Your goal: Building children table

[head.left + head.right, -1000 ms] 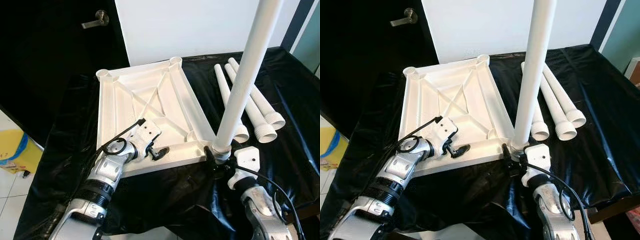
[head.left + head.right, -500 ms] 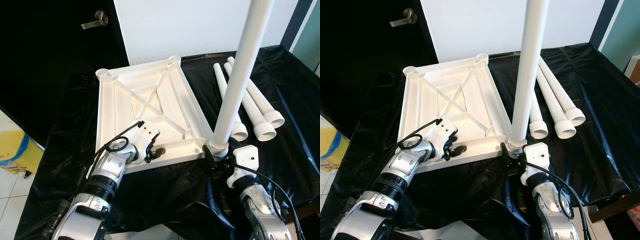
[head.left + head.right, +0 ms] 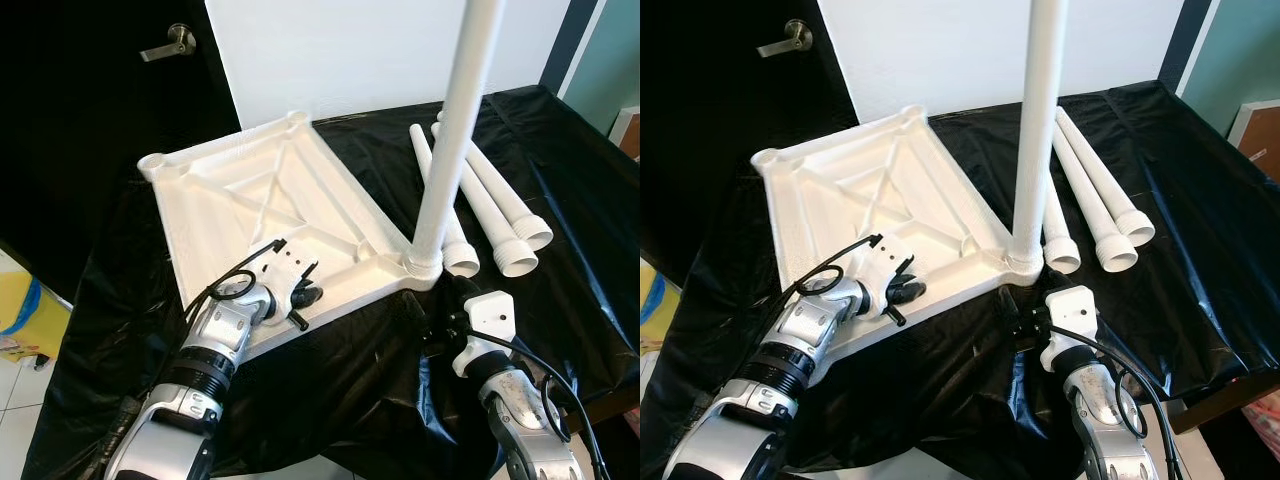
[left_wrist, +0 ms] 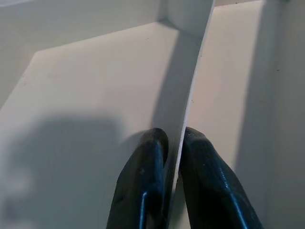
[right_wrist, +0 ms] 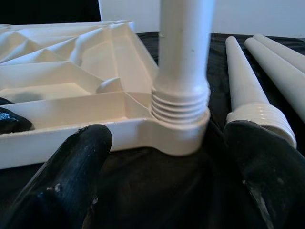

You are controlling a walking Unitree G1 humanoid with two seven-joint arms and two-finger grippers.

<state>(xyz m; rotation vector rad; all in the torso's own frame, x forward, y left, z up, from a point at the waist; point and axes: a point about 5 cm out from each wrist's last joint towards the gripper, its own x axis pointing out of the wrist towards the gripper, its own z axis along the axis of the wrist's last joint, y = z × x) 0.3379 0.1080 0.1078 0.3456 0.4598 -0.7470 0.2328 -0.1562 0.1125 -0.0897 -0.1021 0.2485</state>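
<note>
A black plastic sheet (image 3: 560,180) covers the work surface. Behind it stands a white wall panel (image 3: 340,50). A dark door with a metal lever handle (image 3: 165,44) is beside the panel. A yellow object (image 3: 25,320) lies on the tiled floor.

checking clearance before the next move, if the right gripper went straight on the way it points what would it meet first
Probably the threaded base of the upright white plastic leg, seated in the corner socket of the upside-down white tabletop; the open right gripper points straight at it.
</note>
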